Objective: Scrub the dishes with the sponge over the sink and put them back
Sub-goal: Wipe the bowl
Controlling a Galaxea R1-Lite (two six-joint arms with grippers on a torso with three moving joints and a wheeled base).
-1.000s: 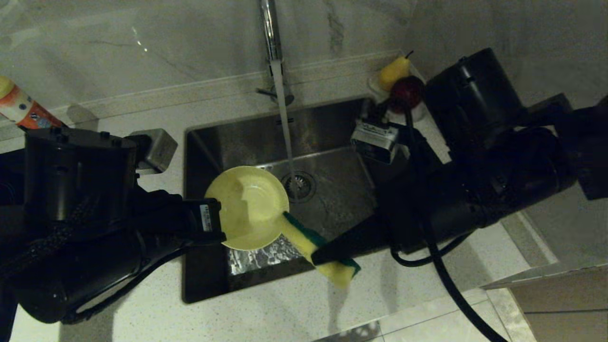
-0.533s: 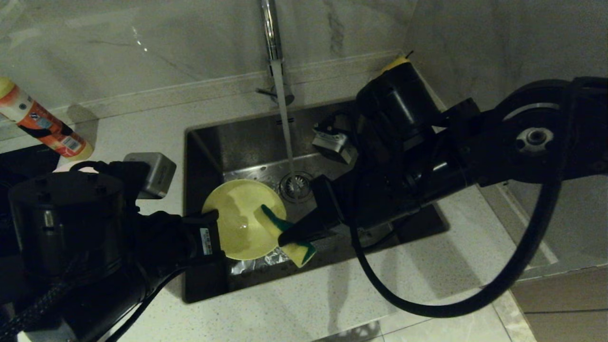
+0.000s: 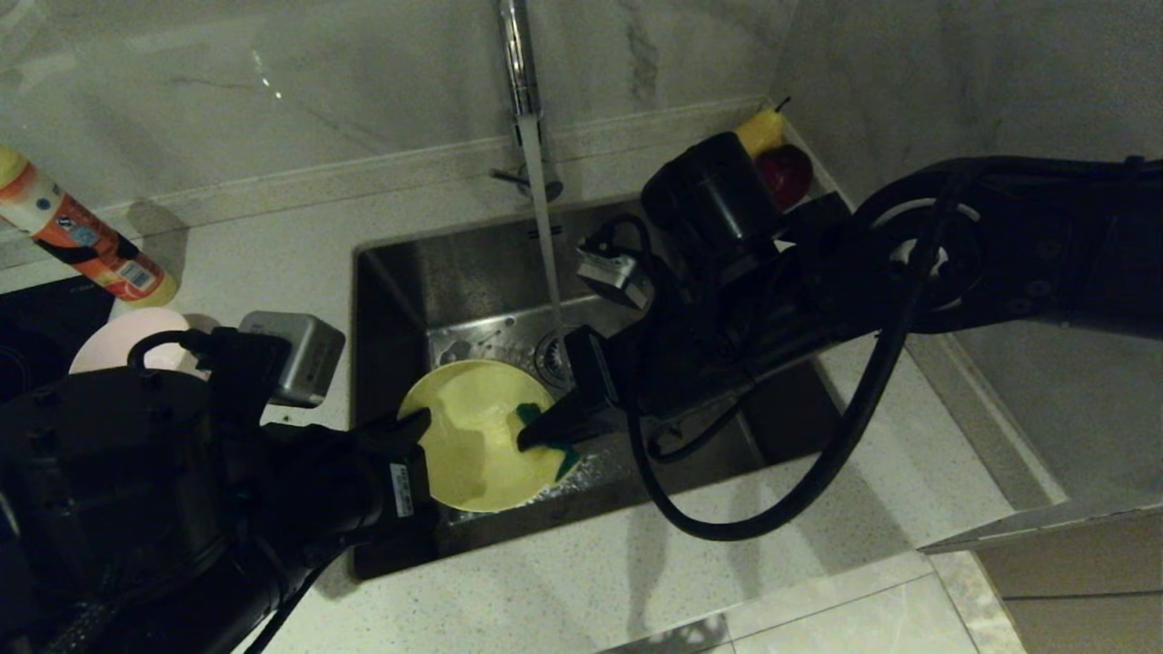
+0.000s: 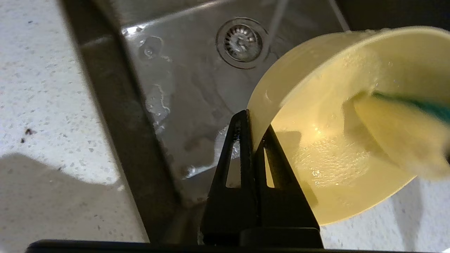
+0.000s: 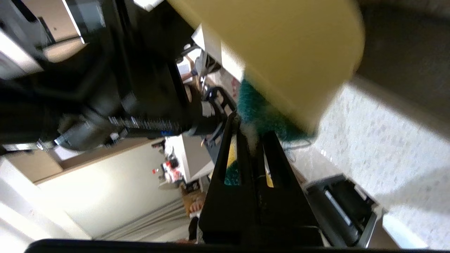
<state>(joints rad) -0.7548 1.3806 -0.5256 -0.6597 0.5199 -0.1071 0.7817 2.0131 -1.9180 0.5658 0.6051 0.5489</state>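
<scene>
Over the sink (image 3: 454,263) my left gripper (image 3: 420,425) is shut on the near rim of a yellow bowl (image 3: 472,440), which is tilted with its inside facing right. In the left wrist view its fingers (image 4: 254,121) pinch the bowl (image 4: 334,147) wall. From the right, my right gripper (image 3: 538,436) is shut on the yellow and green sponge (image 3: 567,463) and presses it against the bowl's inside. The sponge (image 4: 397,137) lies on the wet inner face. The right wrist view shows the sponge's green face (image 5: 258,109) just past the fingertips (image 5: 248,128). A pale pink bowl (image 3: 118,336) sits on the counter at left.
Water runs from the chrome tap (image 3: 516,54) to the strainer drain (image 3: 552,350). An orange and white bottle (image 3: 73,232) lies at the far left. A pear (image 3: 761,129) and a red apple (image 3: 789,173) sit at the sink's back right corner, behind my right arm.
My right arm has swung left over the sink and carried the sponge from the bowl's front edge into its inside. The bowl has shifted slightly and tilted toward the sponge.
</scene>
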